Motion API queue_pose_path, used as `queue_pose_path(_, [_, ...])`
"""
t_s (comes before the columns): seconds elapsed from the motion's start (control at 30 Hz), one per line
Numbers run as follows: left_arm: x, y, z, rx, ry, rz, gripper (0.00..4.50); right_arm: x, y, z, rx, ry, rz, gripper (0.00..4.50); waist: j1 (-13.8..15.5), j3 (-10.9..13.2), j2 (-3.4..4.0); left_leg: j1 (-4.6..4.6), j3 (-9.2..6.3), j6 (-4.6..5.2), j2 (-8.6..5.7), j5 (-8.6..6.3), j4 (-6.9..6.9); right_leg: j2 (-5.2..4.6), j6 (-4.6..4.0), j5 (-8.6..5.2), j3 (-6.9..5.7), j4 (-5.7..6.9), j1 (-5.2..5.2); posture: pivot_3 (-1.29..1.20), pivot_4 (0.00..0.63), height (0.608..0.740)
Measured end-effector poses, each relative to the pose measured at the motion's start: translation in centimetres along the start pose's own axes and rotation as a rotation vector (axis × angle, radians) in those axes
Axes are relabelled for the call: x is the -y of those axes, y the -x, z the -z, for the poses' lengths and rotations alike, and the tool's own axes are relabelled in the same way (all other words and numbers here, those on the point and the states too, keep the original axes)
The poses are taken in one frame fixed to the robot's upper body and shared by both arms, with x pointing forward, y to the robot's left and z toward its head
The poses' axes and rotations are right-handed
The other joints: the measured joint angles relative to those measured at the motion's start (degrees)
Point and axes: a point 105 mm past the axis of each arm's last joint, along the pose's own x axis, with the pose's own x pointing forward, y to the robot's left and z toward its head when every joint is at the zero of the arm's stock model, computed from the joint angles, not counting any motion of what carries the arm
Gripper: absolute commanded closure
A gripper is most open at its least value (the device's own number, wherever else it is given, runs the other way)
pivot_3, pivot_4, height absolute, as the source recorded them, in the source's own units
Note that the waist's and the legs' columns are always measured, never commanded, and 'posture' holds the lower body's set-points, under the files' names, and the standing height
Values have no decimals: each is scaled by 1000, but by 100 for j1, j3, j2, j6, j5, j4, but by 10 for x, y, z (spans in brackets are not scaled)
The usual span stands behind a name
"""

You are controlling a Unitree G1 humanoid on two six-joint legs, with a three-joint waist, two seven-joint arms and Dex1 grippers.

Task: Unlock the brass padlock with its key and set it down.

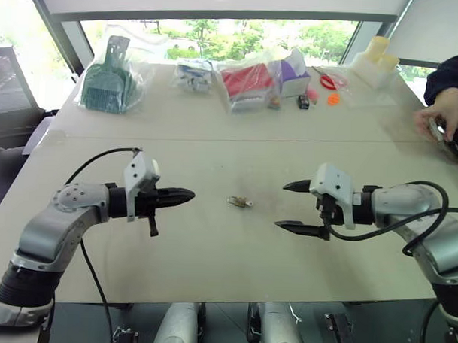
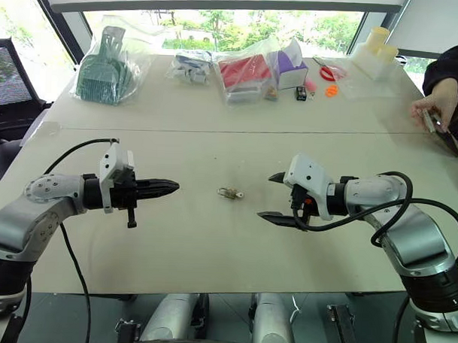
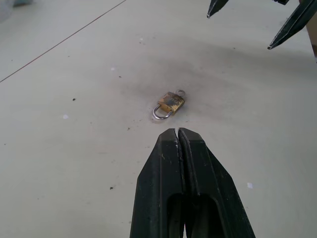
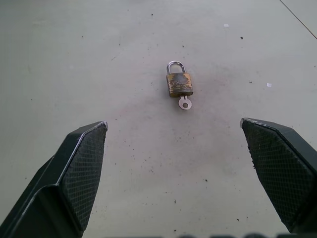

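Here, lines by item:

Brass padlock: the brass padlock (image 4: 179, 84) is seen lying flat on the pale table (image 1: 211, 246), between the two grippers and touched by neither. Its silvery shackle is seated in the body, as far as can be made out.

Key: a small silvery key (image 4: 184, 103) is seen sticking out of the bottom of the lock body, its round bow resting on the table.

Left gripper: the left gripper (image 1: 184, 195) is held above the table, pointed toward the padlock — its two black fingers (image 3: 163, 168) are pressed together, with nothing between them.

Right gripper: the right gripper (image 1: 289, 207) is held on the other side of the lock, aimed back at it — its fingers (image 4: 84, 153) are spread wide, and nothing is gripped.

Far side of table: a green plastic item in a clear bag (image 1: 106, 81), a red packet in a bag (image 1: 246, 82), a purple box (image 1: 294, 76) and small orange and pink items (image 1: 333, 98) are laid along the back, well apart from the lock.

Person: a hand (image 1: 442, 115) with a dark sleeve is seen at the far right edge of the table.
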Motion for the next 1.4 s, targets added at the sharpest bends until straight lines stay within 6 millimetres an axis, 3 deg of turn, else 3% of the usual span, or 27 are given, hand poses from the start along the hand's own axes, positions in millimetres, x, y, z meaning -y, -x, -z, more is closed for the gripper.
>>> queue_pose_path(0.63, [5, -3, 8, -36, -12, 36, 4500, -8, -1, 5, -10, -15, 0, 31, 2, 0, 0, 0, 0, 0, 0, 0, 0, 0, 0, 0, 0, 0, 0, 0, 150, 740])
queue_pose_path(1.1, [-15, -14, -1, -26, -78, 76, 4500, -5, 0, 4, -12, -9, 17, 31, 7, 0, -1, -2, 0, 0, -10, 0, 3, 1, 2, 1, -1, 1, 0, 0, 150, 740])
queue_pose_path(1.2, [-25, -25, -12, -13, -128, 120, 3646, -4, 1, 3, -16, -1, 23, 0, 19, 0, -1, -2, 0, 1, -21, 0, 5, 1, 5, 3, -1, 2, 2, 0, 150, 740])
queue_pose_path(1.4, [-34, -55, -13, -23, -181, 226, 835, -2, 1, 2, -16, 6, 34, 0, 14, 0, -2, -3, 2, 1, -26, 1, 7, 0, 22, 13, -1, 2, 4, 0, 150, 740])
